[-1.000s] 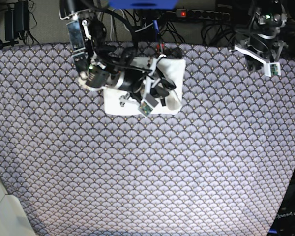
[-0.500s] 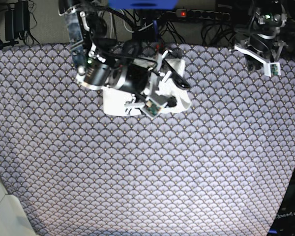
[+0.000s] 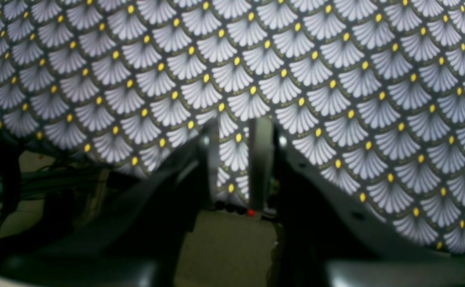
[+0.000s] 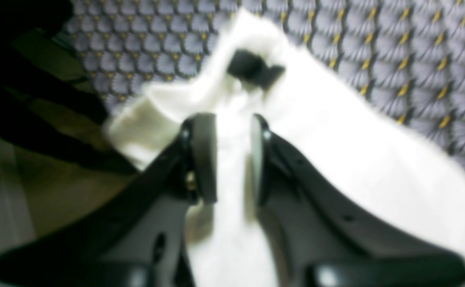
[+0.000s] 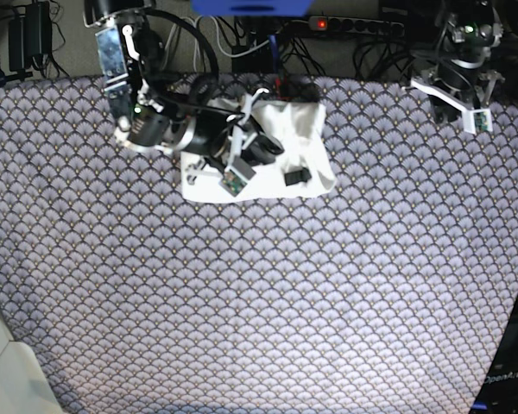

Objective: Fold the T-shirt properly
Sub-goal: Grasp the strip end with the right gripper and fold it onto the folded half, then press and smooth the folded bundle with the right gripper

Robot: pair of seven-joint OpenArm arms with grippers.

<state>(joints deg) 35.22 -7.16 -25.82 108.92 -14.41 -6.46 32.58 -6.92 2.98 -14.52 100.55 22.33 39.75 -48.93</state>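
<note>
Folded white T-shirt (image 5: 295, 138) on patterned cloth (image 5: 259, 302). Right gripper (image 4: 232, 155) above it, jaws narrowly apart, nothing pinched. Left gripper (image 3: 242, 159) narrowly apart, empty. Small black piece (image 5: 297, 176) on shirt.

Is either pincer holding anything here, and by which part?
Left pincer holds nothing. Right pincer hovers above the folded T-shirt; it holds nothing either.

My table's fan-scale patterned cloth (image 5: 328, 293), power strip (image 5: 350, 26) (red light on) behind, tangled cables (image 5: 388, 52).
</note>
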